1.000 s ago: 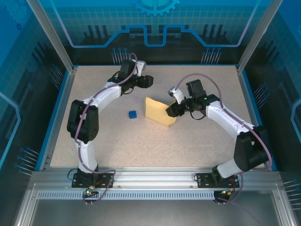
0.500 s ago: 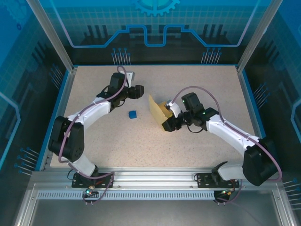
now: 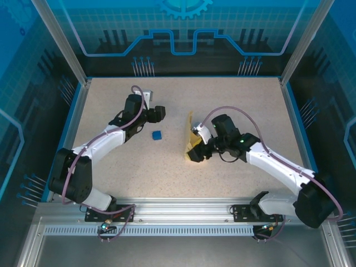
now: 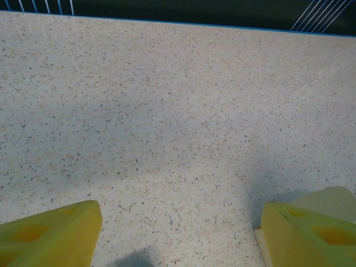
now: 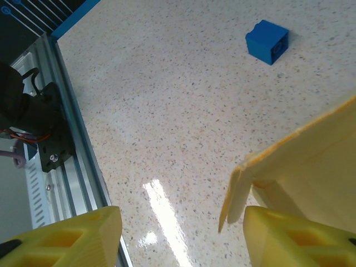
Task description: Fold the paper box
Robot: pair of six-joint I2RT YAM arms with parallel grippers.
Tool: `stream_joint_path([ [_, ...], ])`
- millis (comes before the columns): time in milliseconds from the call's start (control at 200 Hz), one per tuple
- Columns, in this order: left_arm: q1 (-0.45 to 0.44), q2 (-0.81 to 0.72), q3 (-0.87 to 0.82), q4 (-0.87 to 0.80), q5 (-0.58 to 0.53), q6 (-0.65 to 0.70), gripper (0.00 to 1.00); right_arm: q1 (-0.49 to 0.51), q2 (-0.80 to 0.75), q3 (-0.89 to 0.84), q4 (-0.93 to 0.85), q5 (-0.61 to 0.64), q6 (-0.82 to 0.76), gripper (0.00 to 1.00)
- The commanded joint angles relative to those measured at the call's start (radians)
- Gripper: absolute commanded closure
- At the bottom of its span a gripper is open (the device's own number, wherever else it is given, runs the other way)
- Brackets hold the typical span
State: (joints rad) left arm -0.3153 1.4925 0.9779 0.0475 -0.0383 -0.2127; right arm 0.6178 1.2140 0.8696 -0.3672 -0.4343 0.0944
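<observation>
Clearly the paper box (image 3: 189, 133) sits on its base with its lid raised, running near-to-far, just left of the wide-spread right pincer (image 3: 193, 153); the left pincer (image 3: 159, 113), wide and empty, sits farther left.

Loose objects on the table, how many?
2. Blue cube mid-table; paper box to its right, resting on its base, lid raised. Arms may hide more.

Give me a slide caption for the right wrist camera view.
Open right hand above the speckled table, the pale yellow paper box close beside it, blue cube beyond.
</observation>
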Motion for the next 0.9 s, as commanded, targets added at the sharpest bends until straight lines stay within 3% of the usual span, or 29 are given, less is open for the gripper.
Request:
stream_joint_path([
  [0,0.001,-0.035,-0.025,0.038,-0.017,-0.026,0.23,-0.032,-0.077,-0.032,-0.076,0.049,0.005,0.34],
  [210,0.001,-0.04,-0.046,0.059,-0.009,-0.037,0.23,-0.13,-0.204,-0.095,-0.086,0.087,0.05,0.3],
  [320,0.002,-0.046,-0.063,0.076,-0.004,-0.048,0.23,-0.264,-0.19,-0.126,-0.007,0.098,0.134,0.28],
  [395,0.001,-0.053,-0.076,0.086,0.004,-0.059,0.23,-0.33,-0.095,-0.102,0.051,0.102,0.16,0.28],
  [550,0.002,-0.057,-0.102,0.083,0.034,-0.105,0.23,-0.368,0.176,0.031,0.133,0.106,0.145,0.28],
  [895,0.002,-0.06,-0.222,0.131,0.097,-0.208,0.24,-0.391,0.736,0.428,0.124,-0.062,0.151,0.34],
])
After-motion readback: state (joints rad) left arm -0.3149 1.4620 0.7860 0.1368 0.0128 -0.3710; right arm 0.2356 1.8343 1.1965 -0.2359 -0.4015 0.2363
